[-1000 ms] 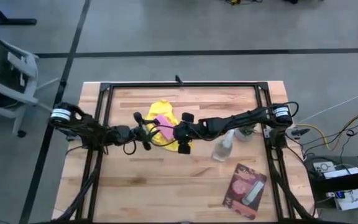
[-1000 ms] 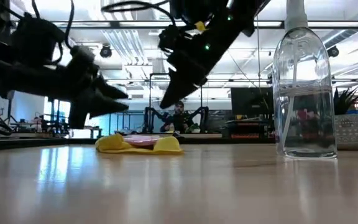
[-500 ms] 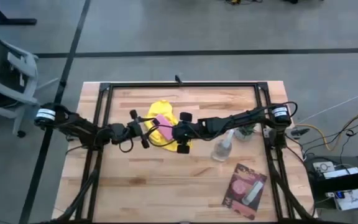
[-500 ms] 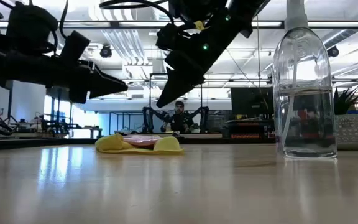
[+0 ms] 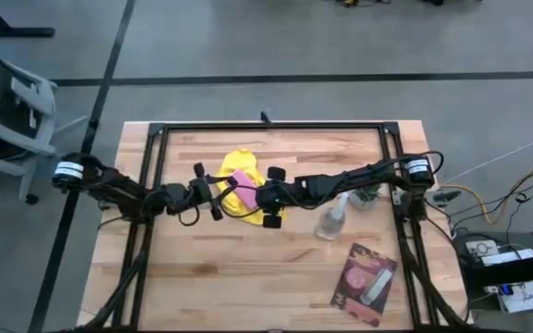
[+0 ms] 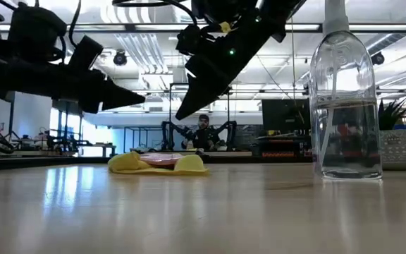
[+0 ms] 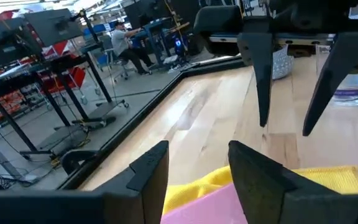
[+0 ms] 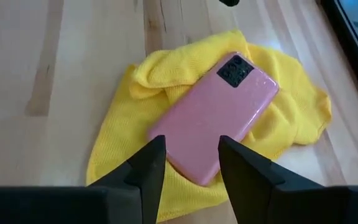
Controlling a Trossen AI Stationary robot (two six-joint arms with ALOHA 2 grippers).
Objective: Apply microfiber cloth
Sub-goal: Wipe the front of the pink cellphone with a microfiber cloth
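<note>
On the bench (image 5: 248,268), toward its far middle, the cloth (image 8: 166,81) lies crumpled with a pink phone (image 8: 219,112) flat on top. The left claw (image 5: 213,191) and right claw (image 5: 268,196) hover at either side of it, both spread and holding nothing. To the right stands a clear bottle (image 6: 345,106), partly filled with liquid, near a pink-and-dark packet (image 5: 365,283).

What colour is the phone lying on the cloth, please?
Pink, with a dark camera block; the phone shows best in the right wrist view.
</note>
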